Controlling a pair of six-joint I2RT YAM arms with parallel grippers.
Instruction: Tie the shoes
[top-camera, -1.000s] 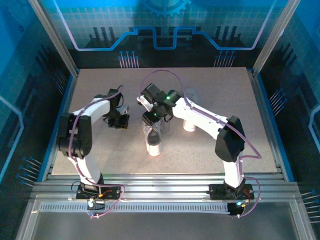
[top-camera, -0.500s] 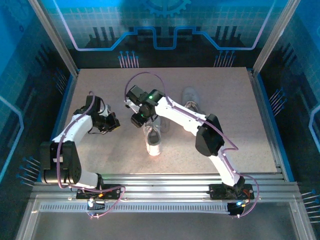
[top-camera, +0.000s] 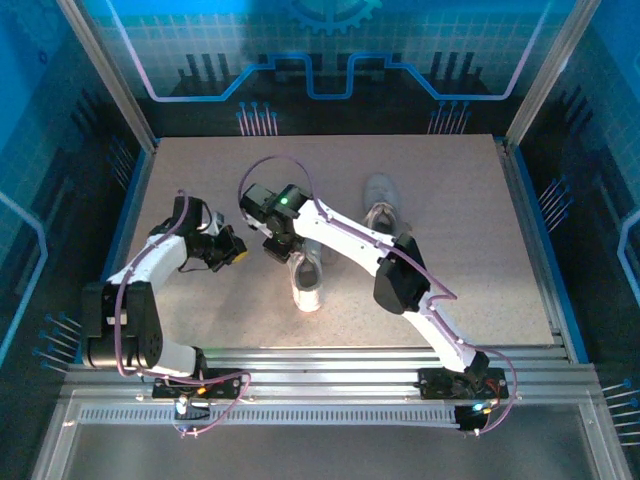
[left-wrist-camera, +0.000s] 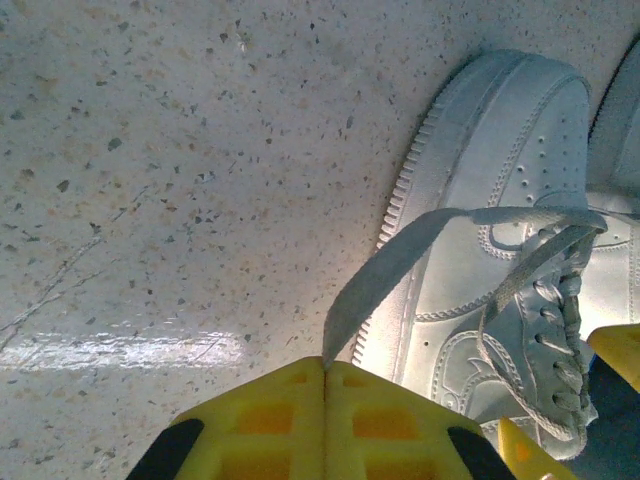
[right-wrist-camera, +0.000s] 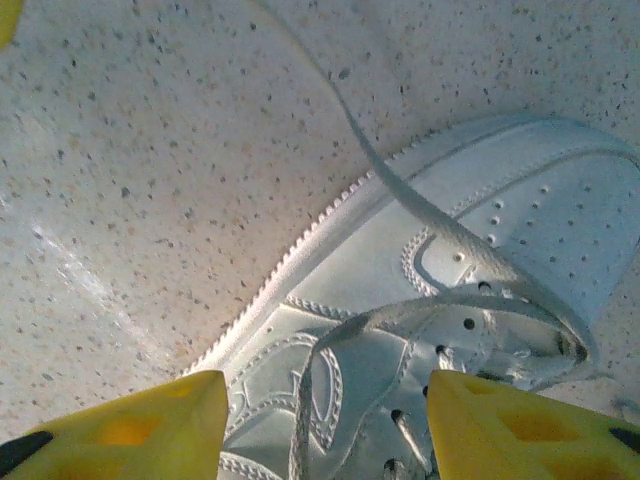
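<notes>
One lace (left-wrist-camera: 400, 255) is pinched by the left tool (left-wrist-camera: 325, 365); the right tool (right-wrist-camera: 325, 392) is spread.

Two shoes are counted on the one table (top-camera: 450, 190): a near shoe (top-camera: 306, 285) and a far shoe (top-camera: 380, 195). Two arms are seen, a left arm (top-camera: 150, 265) and a right arm (top-camera: 350, 235). Two grippers are counted, a left gripper (top-camera: 238, 256) and a right gripper (top-camera: 275, 250). Two lace strands (right-wrist-camera: 395, 185) are made out across the near shoe, though more may be hidden among the eyelets.
</notes>
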